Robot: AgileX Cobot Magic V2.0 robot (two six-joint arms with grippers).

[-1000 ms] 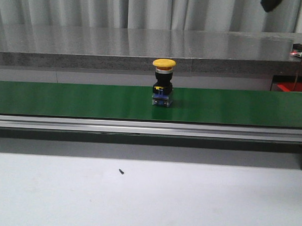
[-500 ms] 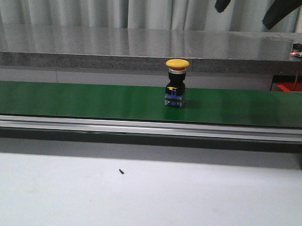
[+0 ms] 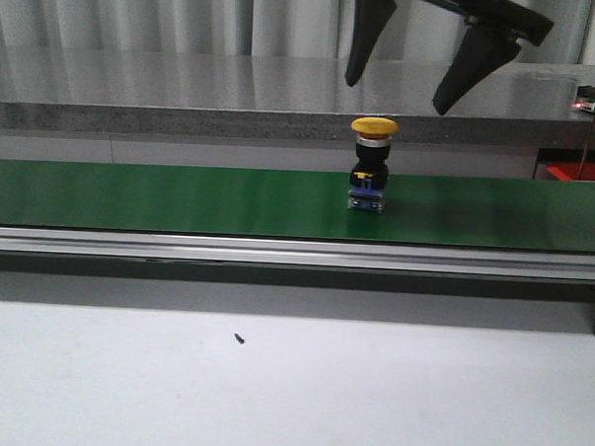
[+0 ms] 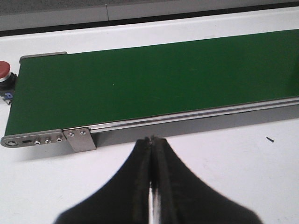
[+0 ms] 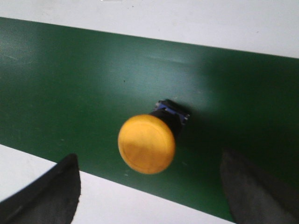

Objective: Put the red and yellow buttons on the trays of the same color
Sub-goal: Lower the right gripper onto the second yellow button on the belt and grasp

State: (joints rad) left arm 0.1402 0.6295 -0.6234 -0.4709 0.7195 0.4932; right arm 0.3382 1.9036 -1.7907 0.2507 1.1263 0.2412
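Rightward along the green belt [image 3: 180, 198] goes the yellow button [image 3: 373, 165], upright, while the right gripper [image 3: 411, 72] has dropped in above it, fingers spread wide and empty. Left gripper [image 4: 152, 154] hangs pressed closed near the belt's end, where 1 red button [image 4: 3, 73] waits. Nothing is grasped; no tray placement shows yet.

Right gripper [image 3: 400, 97] — matte black, tapered pointed fingers [image 3: 469, 65], left gripper [image 4: 152, 140] alike

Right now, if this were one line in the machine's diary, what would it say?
yellow button: upright on green belt | right gripper: open, above button | left gripper: shut, empty | red button: beside belt end
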